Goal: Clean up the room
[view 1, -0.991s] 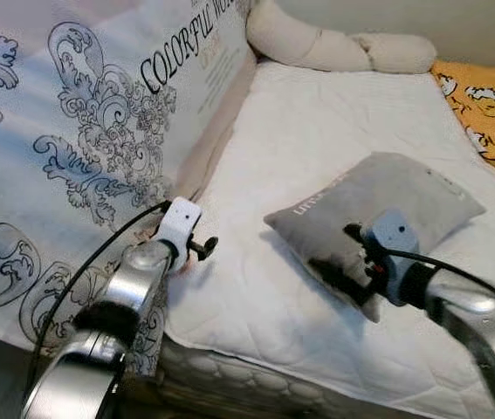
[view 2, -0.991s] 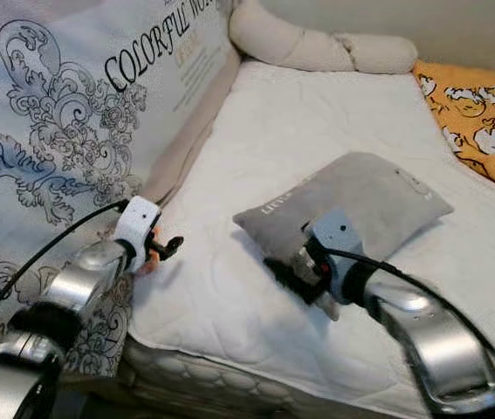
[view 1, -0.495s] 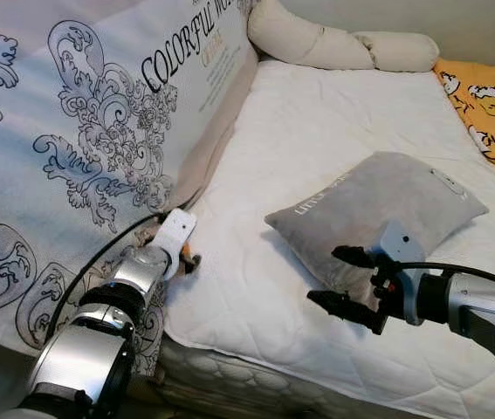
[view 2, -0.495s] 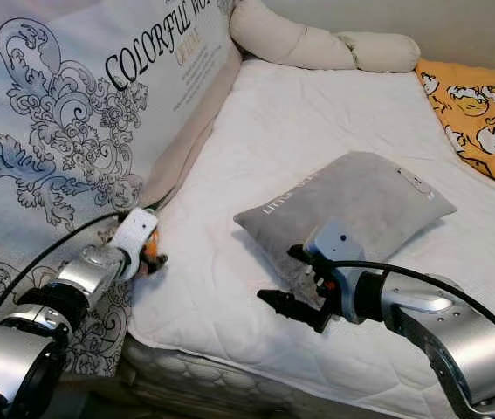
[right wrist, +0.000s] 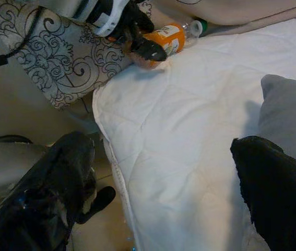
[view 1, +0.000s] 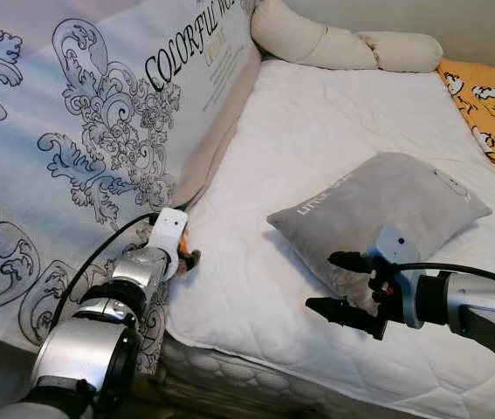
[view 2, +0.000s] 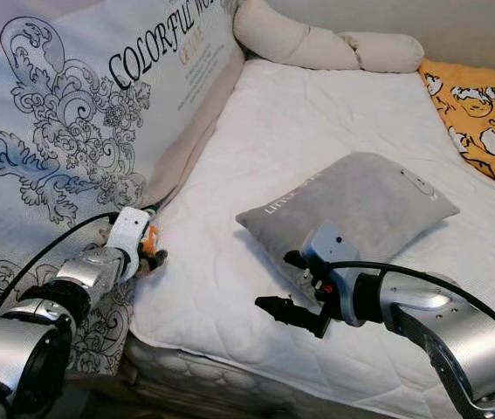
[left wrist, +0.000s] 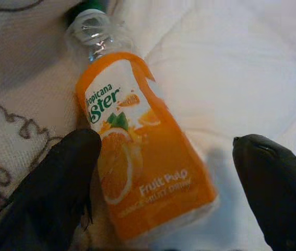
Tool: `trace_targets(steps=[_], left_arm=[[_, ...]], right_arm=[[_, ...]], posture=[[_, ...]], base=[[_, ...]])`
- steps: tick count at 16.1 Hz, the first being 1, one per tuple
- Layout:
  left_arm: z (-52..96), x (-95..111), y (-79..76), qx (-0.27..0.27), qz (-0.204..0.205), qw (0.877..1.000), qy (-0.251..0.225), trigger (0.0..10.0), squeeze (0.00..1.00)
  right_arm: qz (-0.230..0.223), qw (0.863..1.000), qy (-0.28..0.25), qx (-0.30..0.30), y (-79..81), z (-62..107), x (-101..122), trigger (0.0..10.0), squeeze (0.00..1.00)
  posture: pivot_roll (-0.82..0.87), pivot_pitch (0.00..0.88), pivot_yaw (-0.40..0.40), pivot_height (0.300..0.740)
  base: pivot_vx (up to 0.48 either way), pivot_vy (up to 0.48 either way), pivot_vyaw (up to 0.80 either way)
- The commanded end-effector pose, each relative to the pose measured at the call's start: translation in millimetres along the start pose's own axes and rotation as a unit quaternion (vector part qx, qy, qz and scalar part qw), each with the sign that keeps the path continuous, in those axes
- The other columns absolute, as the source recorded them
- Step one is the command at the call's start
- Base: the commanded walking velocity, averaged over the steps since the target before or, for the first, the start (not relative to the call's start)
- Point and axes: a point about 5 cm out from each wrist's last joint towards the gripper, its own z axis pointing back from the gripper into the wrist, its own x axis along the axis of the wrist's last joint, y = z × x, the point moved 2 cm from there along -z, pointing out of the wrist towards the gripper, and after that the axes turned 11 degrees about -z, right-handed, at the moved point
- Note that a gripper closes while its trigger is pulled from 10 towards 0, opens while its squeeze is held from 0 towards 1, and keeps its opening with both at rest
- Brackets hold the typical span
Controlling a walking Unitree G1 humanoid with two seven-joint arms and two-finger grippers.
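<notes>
The left gripper (left wrist: 163, 183) sits at the near left corner of the white mattress (view 1: 317, 148), its two black fingers (left wrist: 59, 172) spread apart on either side of an orange juice bottle (left wrist: 142, 162). The bottle lies on its side at the mattress edge, against the patterned bedding (view 1: 72, 140) that slopes up on the left, with its green cap pointing away from the gripper; one finger touches the label, the other stands clear of it. The right gripper (view 1: 339, 284) hovers over the near part of the mattress, fingers apart and holding nothing, just beside the near corner of a grey pillow (view 1: 387, 209) that lies flat in the middle of the bed. A long beige bolster (view 1: 343, 44) runs along the far end, and an orange printed blanket (view 1: 491, 105) lies at the far right.
</notes>
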Motion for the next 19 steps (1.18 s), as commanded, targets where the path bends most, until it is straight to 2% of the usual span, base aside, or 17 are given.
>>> trace_targets(steps=[1, 2, 3, 4, 8, 14, 15, 16, 17, 19], left_arm=[[-0.3, 4, -0.5, 0.002, 0.022, 1.0, 0.002, 10.0, 0.0], [-0.7, 2, -2.3, 0.003, 0.043, 0.999, 0.006, 10.0, 0.0], [-1.6, -5, -7.1, 0.009, 0.099, 0.995, 0.029, 10.0, 0.0], [-1.6, -8, -8.1, 0.015, 0.111, 0.993, 0.04, 10.0, 0.0], [-1.2, -15, -3.3, 0.057, 0.08, 0.993, 0.058, 10.0, 0.0], [-3.2, -22, -22.4, 0.009, 0.083, 0.994, 0.072, 10.0, 0.0], [-3.2, -24, -23.0, 0.011, 0.082, 0.994, 0.075, 4.6, 0.0], [-3.2, -25, -23.7, 0.01, 0.082, 0.994, 0.077, 1.6, 0.0], [-3.2, -26, -23.7, 0.01, 0.078, 0.994, 0.079, 0.0, 0.0], [-2.8, -28, -21.8, 0.012, 0.076, 0.994, 0.08, 0.0, 0.0]], right_arm=[[0.001, 1.0, 0.008, 0.012, 4.0, 0.2, -1, 10.0, 0.0], [0.001, 1.0, 0.01, 0.012, 4.3, 0.2, -1, 10.0, 0.0], [0.001, 1.0, 0.013, 0.011, 4.3, 0.6, -1, 10.0, 0.0], [0.001, 1.0, 0.014, 0.01, 4.1, 1.0, -1, 10.0, 0.0], [0.004, 1.0, 0.022, 0.008, 5.3, 1.4, -2, 10.0, 0.0], [0.005, 0.999, 0.028, 0.015, 8.3, 1.2, -2, 10.0, 0.0], [0.005, 0.999, 0.031, 0.021, 9.8, 1.6, -3, 10.0, 0.0], [0.005, 0.999, 0.035, 0.026, 10.8, 2.3, -3, 10.0, 0.0], [0.005, 0.999, 0.037, 0.028, 11.1, 2.7, -4, 10.0, 0.0], [0.006, 0.999, 0.039, 0.03, 11.2, 3.2, -4, 10.0, 0.0]], posture=[[-0.23, 0.0, 0.002, 0.74], [-0.24, 0.0, 0.003, 0.74], [-0.25, 0.0, 0.005, 0.74], [-0.26, 0.0, 0.005, 0.74], [-0.27, 0.0, 0.005, 0.74], [-0.29, 0.0, 0.005, 0.74], [-0.29, 0.0, 0.006, 0.74], [-0.29, 0.0, 0.006, 0.74], [-0.29, 0.0, 0.005, 0.74], [-0.29, 0.0, 0.005, 0.74]], base=[[0.0, 0.0, 0.0], [0.0, 0.0, 0.0], [0.0, 0.0, 0.0], [0.0, 0.0, 0.0], [0.0, 0.0, 0.0], [0.0, 0.0, 0.0], [0.0, 0.0, 0.0], [0.0, 0.0, 0.0], [0.0, 0.0, 0.0], [0.0, 0.0, 0.0]])
